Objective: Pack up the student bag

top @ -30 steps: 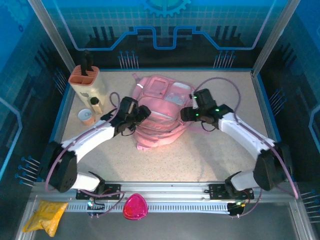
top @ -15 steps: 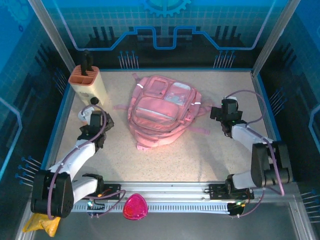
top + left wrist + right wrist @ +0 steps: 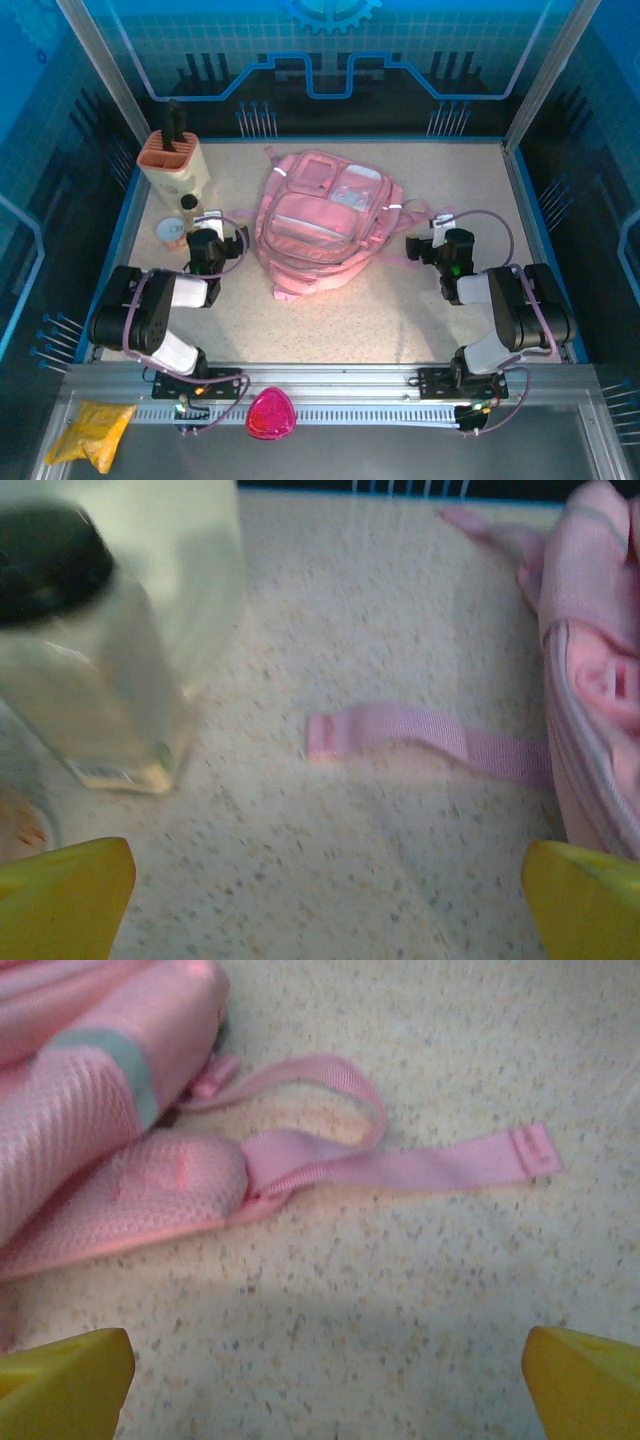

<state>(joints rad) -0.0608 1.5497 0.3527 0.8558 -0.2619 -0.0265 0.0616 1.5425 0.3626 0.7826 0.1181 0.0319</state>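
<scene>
Arms pulled back off the soft pink fabric backpack point(image 3: 320, 215); left claw point(image 3: 207, 243) and right claw point(image 3: 428, 247) gape empty; trailing pink strap point(image 3: 420, 1170) may snag one.

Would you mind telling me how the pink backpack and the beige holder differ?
The student bag is pink, soft and lies flat; the beige holder stands upright with an orange top. The student bag is far larger than the beige holder. Both sit on the table.
</scene>
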